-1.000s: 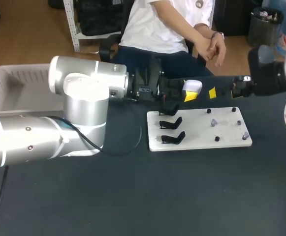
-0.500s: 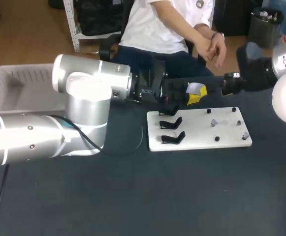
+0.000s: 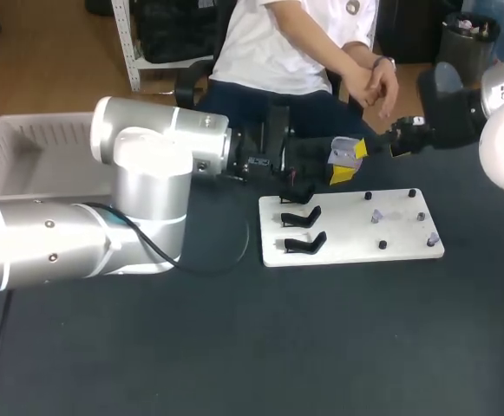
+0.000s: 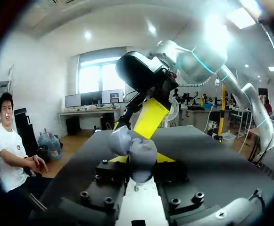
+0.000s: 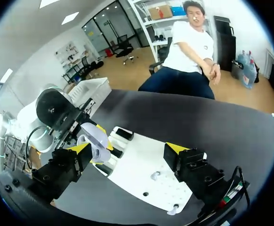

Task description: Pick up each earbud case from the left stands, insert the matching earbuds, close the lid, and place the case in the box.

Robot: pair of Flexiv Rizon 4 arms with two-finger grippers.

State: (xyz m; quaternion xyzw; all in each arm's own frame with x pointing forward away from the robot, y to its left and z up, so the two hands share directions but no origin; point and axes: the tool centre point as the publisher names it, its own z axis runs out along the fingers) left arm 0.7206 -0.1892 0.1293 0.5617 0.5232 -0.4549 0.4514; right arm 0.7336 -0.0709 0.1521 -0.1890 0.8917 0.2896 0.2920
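My left gripper (image 3: pixel 339 167) is shut on a lilac earbud case (image 3: pixel 344 152) and holds it above the far edge of the white board (image 3: pixel 356 247). In the left wrist view the case (image 4: pixel 140 157) sits between my yellow tips with its lid (image 4: pixel 120 139) swung open. My right gripper (image 3: pixel 374 146) stands open just right of the case, one yellow finger (image 4: pixel 150 117) close to the lid. In the right wrist view the case (image 5: pixel 97 136) lies beside one finger of my right gripper (image 5: pixel 128 149), not between both. Small earbuds (image 3: pixel 376 217) stand on pegs on the board's right half.
Black stands (image 3: pixel 302 217) line the board's left side, and two show no case. A white basket (image 3: pixel 26 147) sits at the table's far left, behind my left arm (image 3: pixel 139 186). Dark tabletop spreads in front of the board.
My right gripper has come in from the right to the held case. The case's lid now stands raised. My left gripper has barely shifted.
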